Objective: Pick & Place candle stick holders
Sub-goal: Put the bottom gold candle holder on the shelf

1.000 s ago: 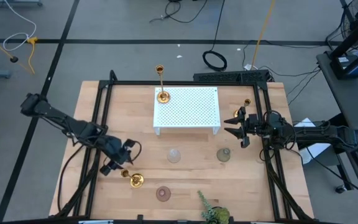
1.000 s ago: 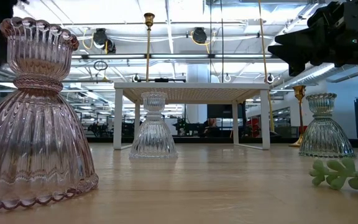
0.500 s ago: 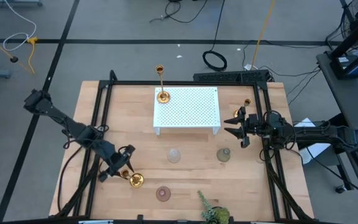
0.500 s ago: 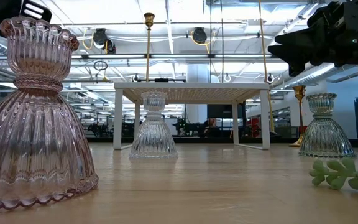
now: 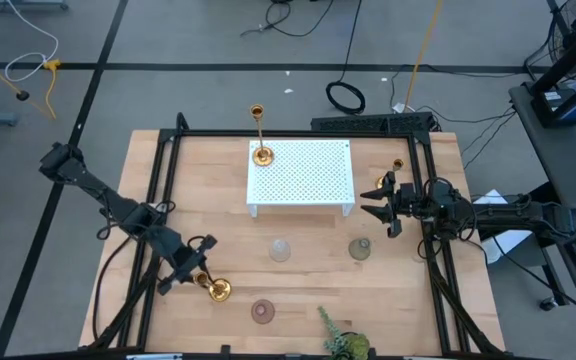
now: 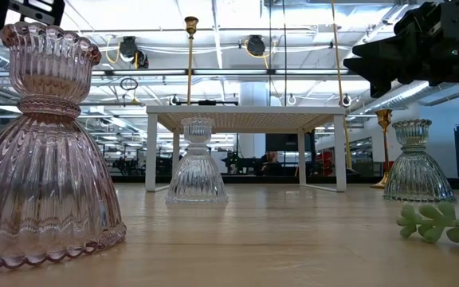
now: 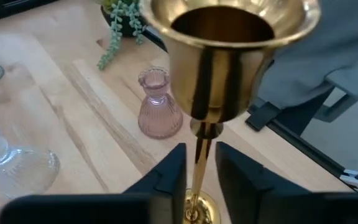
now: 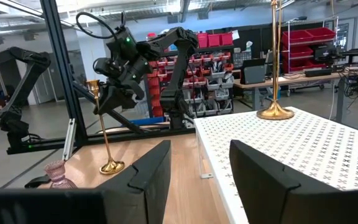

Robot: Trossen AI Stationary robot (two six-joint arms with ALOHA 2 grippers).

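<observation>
A light wooden table (image 5: 118,250) in a black frame stands on grey floor strewn with cables. At lower left, the left gripper (image 5: 194,268) straddles the stem of a gold candlestick (image 5: 214,287), fingers slightly parted, not visibly clamping. The right gripper (image 5: 381,203) waits open at right. Since a second ago, the left gripper has risen and moved toward the candlestick.

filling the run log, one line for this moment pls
left gripper: fingers astride gold candlestick stem, open | right gripper: open, waiting beside white stand
</observation>
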